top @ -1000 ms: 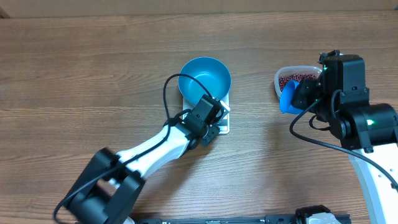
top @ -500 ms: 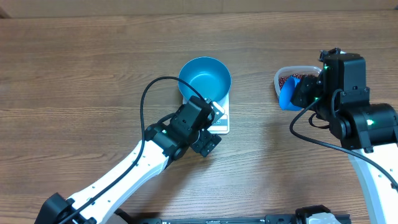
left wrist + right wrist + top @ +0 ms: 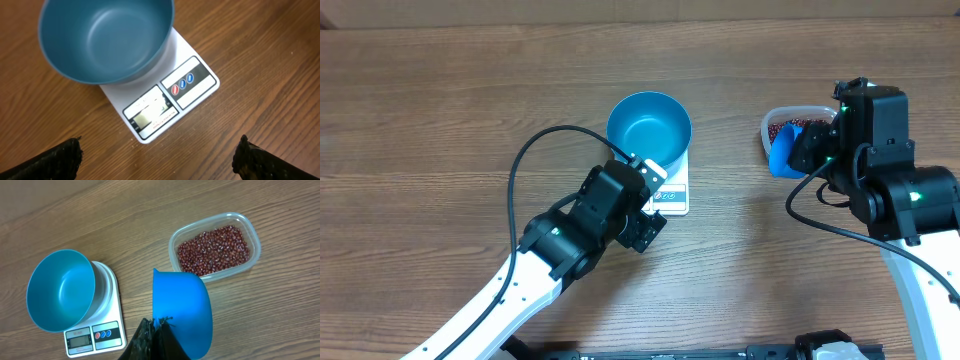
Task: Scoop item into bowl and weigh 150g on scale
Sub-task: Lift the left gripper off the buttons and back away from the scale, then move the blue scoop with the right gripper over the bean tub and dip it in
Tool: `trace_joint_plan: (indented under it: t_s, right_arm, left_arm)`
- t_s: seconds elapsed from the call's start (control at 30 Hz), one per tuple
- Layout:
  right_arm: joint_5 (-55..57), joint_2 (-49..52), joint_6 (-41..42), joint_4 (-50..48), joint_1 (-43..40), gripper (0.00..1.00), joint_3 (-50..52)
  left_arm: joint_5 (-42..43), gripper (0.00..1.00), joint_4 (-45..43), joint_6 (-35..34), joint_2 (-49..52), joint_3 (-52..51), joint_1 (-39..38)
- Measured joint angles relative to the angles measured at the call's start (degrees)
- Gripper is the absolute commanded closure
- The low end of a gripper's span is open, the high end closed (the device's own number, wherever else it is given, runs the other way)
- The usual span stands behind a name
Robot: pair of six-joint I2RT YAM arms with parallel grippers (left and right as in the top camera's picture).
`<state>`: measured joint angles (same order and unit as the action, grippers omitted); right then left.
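The empty teal bowl stands on the white scale, whose display and buttons face my left gripper. That gripper hovers just in front of the scale with its jaws wide open and nothing between them; in the left wrist view only the two fingertips show below the scale and bowl. My right gripper is shut on the handle of a bright blue scoop, held beside the clear tub of red-brown beans. No beans show in the scoop.
The tub sits at the right, partly under the right arm. The left arm's black cable loops over the wood table left of the scale.
The left arm has risen near the scale, shifting slightly left, and its gripper went from shut to wide open. The right arm and scoop have not moved.
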<state>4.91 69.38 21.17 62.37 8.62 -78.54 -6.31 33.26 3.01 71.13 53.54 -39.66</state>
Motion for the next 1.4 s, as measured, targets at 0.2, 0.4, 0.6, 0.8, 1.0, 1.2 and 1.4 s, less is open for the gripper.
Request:
trace_joint_plan:
  t_s: [0.2, 0.4, 0.6, 0.8, 1.0, 1.2, 1.4]
  right_arm:
    - [0.0, 0.0, 0.0, 0.3, 0.0, 0.96, 0.0]
    - [0.0, 0.0, 0.0, 0.7, 0.0, 0.96, 0.0]
    - [0.0, 0.0, 0.0, 0.7, 0.0, 0.96, 0.0]
    - [0.0, 0.0, 0.0, 0.7, 0.0, 0.96, 0.0]
    - [0.0, 0.0, 0.0, 0.7, 0.0, 0.96, 0.0]
    - [0.0, 0.0, 0.0, 0.6, 0.0, 0.96, 0.0]
    - [0.3, 0.4, -0.3, -1.7, 0.0, 0.96, 0.0]
  left_arm:
    - [-3.0, 0.0, 0.5, -3.0, -4.0, 0.0, 0.0]
    - [-3.8, 0.0, 0.9, -3.6, -4.9, -0.4, 0.0]
    - [-4.7, 0.0, 1.1, -3.6, -4.9, -0.7, 0.0]
    - [-5.1, 0.0, 1.1, -3.6, -4.9, -0.7, 0.0]
    - [-5.1, 0.01, 1.1, -3.6, -4.9, -0.7, 0.0]
    - [-5.1, 0.01, 1.1, -3.6, -4.9, -0.7, 0.0]
    - [-5.1, 0.01, 1.1, -3.6, -4.9, -0.7, 0.0]
